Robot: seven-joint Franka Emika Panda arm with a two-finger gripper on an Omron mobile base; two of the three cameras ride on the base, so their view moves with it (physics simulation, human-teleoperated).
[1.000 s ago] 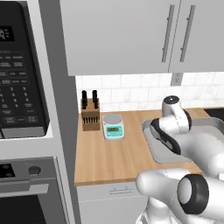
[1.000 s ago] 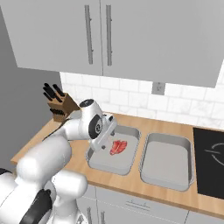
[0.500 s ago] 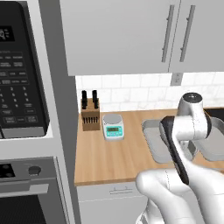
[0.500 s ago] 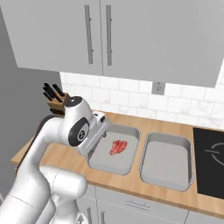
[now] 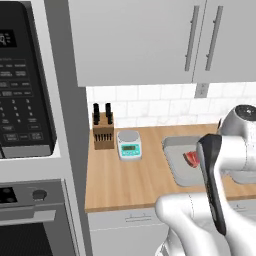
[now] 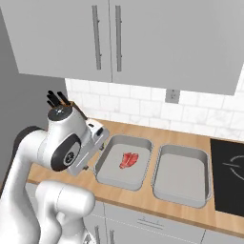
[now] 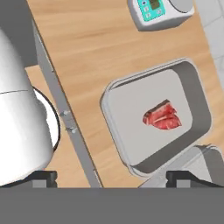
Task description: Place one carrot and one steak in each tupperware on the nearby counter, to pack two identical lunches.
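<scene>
Two grey tupperware trays sit side by side on the wooden counter (image 6: 157,204). The left tupperware (image 6: 113,170) holds one red steak (image 6: 127,160); the right tupperware (image 6: 181,176) is bare inside. From the hand view I look down on the steak (image 7: 162,117) lying loose in its tupperware (image 7: 131,109), with a corner of the other tray (image 7: 206,161) at the bottom right. My gripper (image 7: 113,177) hangs above the tray's near edge, open wide with nothing between its fingertips (image 7: 43,176). The left base view shows the steak (image 5: 191,158) in the tray (image 5: 176,161). The carrot is out of view.
A teal-and-white scale (image 5: 129,144) and a knife block (image 5: 102,131) stand at the counter's back left. A dark stovetop (image 6: 231,176) borders the right tray. A microwave (image 5: 20,100) and oven column close off the left end. Wall cabinets hang overhead.
My hand has pulled up and back from the left tray, toward the counter's front edge. The steak stays lying in that tray. The jaws remain open.
</scene>
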